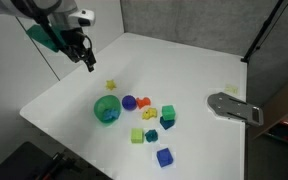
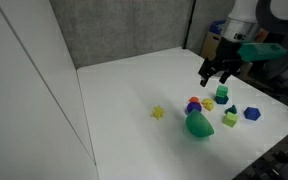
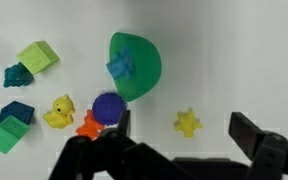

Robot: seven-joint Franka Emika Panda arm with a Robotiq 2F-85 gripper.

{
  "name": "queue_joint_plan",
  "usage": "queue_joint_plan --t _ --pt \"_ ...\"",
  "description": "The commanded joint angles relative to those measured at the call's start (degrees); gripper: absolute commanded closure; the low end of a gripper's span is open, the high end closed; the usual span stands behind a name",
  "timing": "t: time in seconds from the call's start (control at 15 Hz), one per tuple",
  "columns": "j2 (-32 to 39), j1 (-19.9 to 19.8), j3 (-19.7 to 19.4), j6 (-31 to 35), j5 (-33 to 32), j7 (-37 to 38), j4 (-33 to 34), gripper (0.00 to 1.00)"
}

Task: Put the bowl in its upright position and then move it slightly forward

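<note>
The green bowl (image 1: 106, 109) lies tipped on its side on the white table (image 1: 184, 70), its teal inside partly showing. It shows as a green dome in an exterior view (image 2: 198, 125). In the wrist view the bowl (image 3: 139, 62) lies at top centre with a small blue piece on it. My gripper (image 1: 87, 62) hangs open and empty above the table, behind the bowl; it also shows in an exterior view (image 2: 216, 76). In the wrist view the open fingers (image 3: 184, 132) straddle a yellow star (image 3: 188, 123) below.
A purple ball (image 1: 129, 102) sits right beside the bowl. Coloured toy blocks (image 1: 149, 120) and a yellow duck (image 3: 58, 111) lie near it. A grey metal hinge plate (image 1: 234, 106) sits at the table's edge. A grey wall (image 2: 124, 30) stands behind.
</note>
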Motion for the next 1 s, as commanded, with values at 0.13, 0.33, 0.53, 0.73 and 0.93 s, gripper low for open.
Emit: queue_joint_plan --t 0.13,0.33,0.53,0.73,0.93 --pt "4.25 -0.65 -2.30 1.87 3.46 -5.08 -0.24 0.00" --pt "4.52 -0.19 -2.55 1.11 2.87 -3.65 -0.17 0.00" --pt "4.64 -0.04 -2.53 1.11 2.87 -3.64 -0.16 0.00" --pt "6.10 -0.45 -2.77 1.43 4.00 -4.85 0.34 0.00" --pt "10.06 -1.29 -2.99 2.45 6.67 -9.24 0.78 0.00"
